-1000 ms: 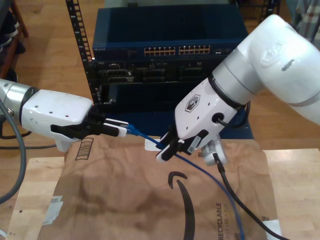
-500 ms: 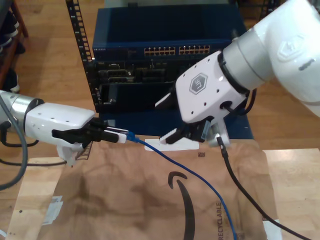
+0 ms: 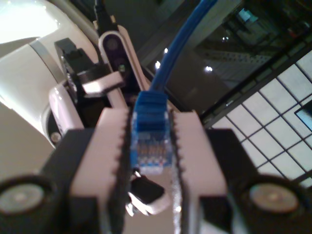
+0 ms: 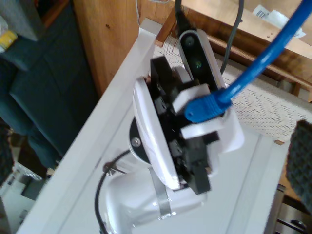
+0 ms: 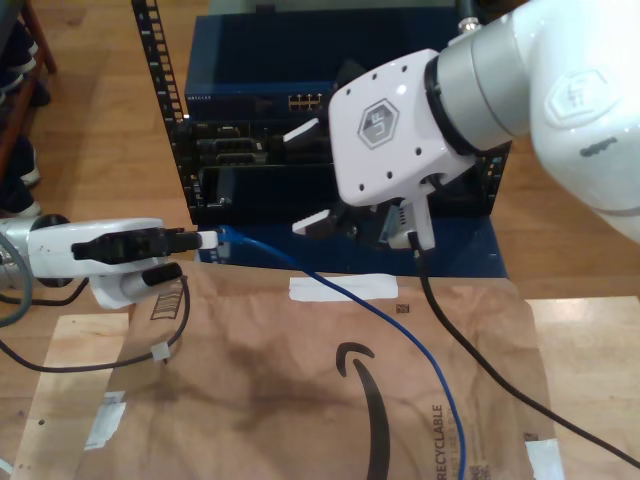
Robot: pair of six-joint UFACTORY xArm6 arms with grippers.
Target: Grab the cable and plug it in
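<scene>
Blue, thin and bright, the cable (image 5: 340, 295) starts at the exterior view's left, where my first gripper (image 5: 207, 239) pinches its plug (image 3: 148, 141) between ribbed white fingers (image 3: 109, 146) with the contacts facing back from the tips. I judge that grip is meant to keep the cable side free for my second gripper. From there the cable sags down across the brown paper (image 5: 300, 390) covering the surface (image 5: 585, 350), passing a strip of white tape (image 5: 342, 288) and running off the near edge.

Behind the paper stands a dark blue rack unit (image 5: 250, 120) with a row of ports (image 5: 306, 101) near its top, which is likely where the plug belongs.

Toward the exterior view's right, my second gripper (image 5: 335, 222) hangs in front of the rack with fingers spread and nothing between them, looking back at the first gripper and its held plug. Its white body covers part of the port row, so it may stand in the way of a straight approach. A black lead (image 5: 470, 350) trails from it across the paper and lies near the blue one.
</scene>
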